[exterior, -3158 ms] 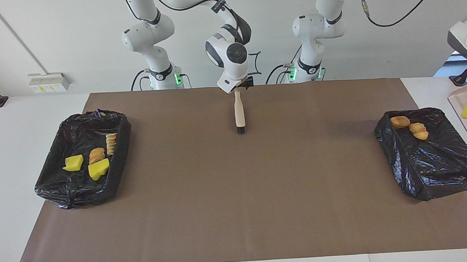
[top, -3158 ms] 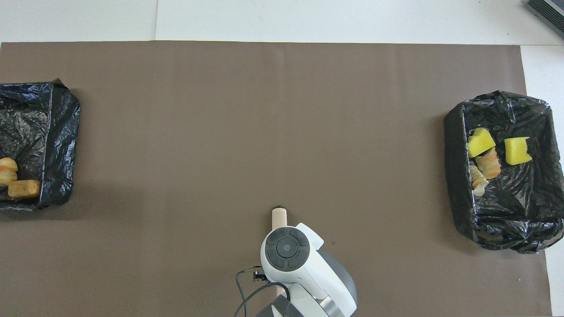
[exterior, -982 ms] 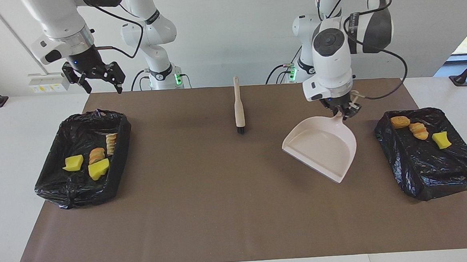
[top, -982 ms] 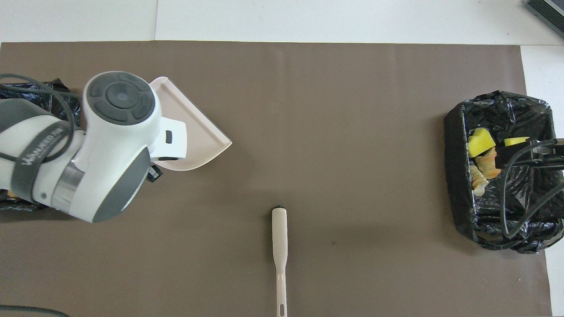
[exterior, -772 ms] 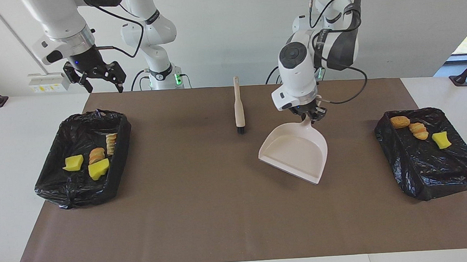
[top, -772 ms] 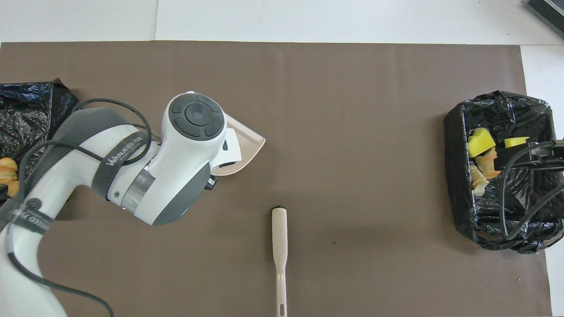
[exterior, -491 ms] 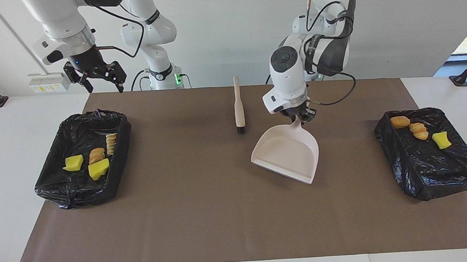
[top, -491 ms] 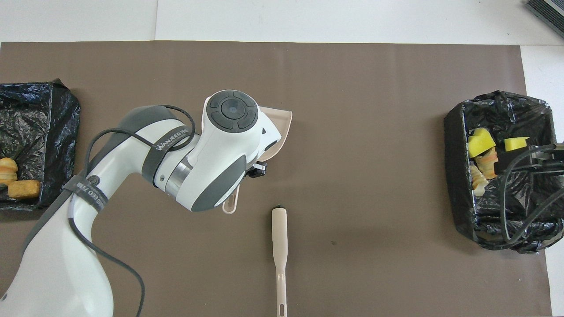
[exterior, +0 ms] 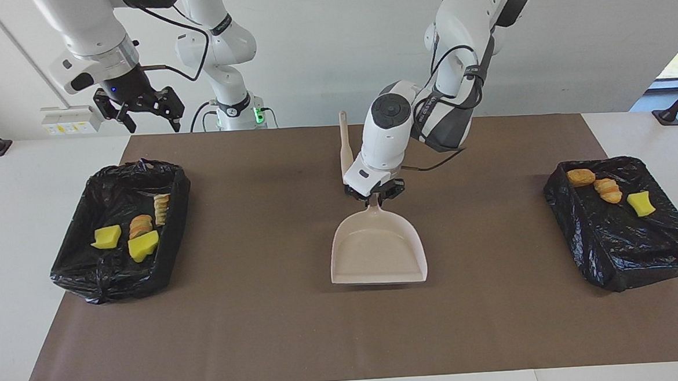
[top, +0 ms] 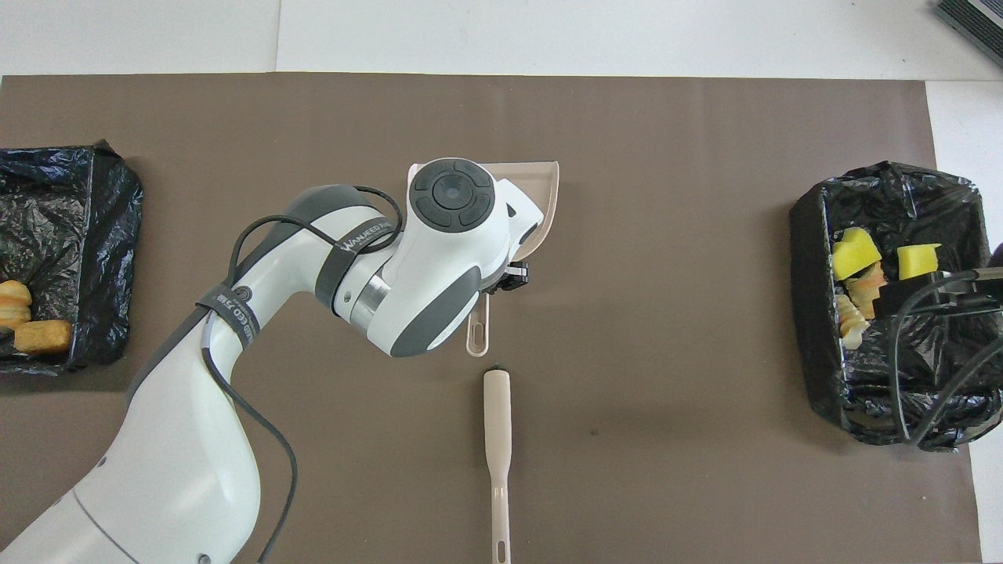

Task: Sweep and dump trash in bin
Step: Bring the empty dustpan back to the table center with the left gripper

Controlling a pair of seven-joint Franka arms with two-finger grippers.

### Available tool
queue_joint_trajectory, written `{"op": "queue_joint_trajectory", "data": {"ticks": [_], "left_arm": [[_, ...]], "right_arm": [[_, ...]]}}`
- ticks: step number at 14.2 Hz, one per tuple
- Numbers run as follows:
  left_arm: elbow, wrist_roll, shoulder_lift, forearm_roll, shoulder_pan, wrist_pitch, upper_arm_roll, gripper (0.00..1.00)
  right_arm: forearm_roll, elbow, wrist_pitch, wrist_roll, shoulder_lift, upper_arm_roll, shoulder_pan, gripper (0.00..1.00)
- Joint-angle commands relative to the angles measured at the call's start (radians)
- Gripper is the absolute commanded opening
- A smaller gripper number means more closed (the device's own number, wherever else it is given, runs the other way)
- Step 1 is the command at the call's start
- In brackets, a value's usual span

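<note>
In the facing view, the dustpan is held by its handle in the closed left gripper over the middle of the brown mat, its mouth turned away from the robots. The brush lies nearer to the robots, partly hidden by the arm. The right gripper is held spread open in the air above the bin at its end. Trash lies in that bin; more trash lies in the other bin.

In the overhead view, the dustpan is mostly covered by the left arm, and the brush lies just nearer to the robots than its handle. Scraps are seen in the bin at the right arm's end.
</note>
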State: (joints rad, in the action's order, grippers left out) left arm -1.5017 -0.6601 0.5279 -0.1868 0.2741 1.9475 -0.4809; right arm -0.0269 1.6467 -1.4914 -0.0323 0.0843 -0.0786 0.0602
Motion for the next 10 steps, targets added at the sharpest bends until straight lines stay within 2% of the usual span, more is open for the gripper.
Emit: {"op": "queue_joint_trajectory", "data": {"ticks": [1,2,3,5,6,10], "left_arm": [[0.040,-0.010,0.032,-0.042,0.020,0.004,0.002,0.03],[0.032,0.000,0.023,-0.034,0.013,0.005,0.001,0.49],[0.006,0.046,0.002,-0.028,-0.002,-0.013,0.001,0.87],[-0.098,0.192,-0.095,-0.025,-0.021,-0.006,0.005,0.90],[-0.118,0.215,-0.121,-0.023,-0.035,-0.002,0.005,0.99],[-0.117,0.235,-0.164,-0.025,-0.061,-0.077,0.025,1.00]], "right_arm": [[-0.021,0.054,-0.084,-0.032,0.037,0.003,-0.003,1.00],[-0.015,0.054,-0.092,-0.024,0.037,0.003,-0.005,1.00],[-0.007,0.054,-0.086,-0.015,0.037,0.003,-0.005,1.00],[-0.005,0.059,-0.082,-0.004,0.040,0.005,-0.003,1.00],[-0.005,0.061,-0.082,-0.001,0.040,0.005,-0.002,1.00],[-0.005,0.059,-0.087,0.035,0.037,0.005,0.001,1.00]]}}
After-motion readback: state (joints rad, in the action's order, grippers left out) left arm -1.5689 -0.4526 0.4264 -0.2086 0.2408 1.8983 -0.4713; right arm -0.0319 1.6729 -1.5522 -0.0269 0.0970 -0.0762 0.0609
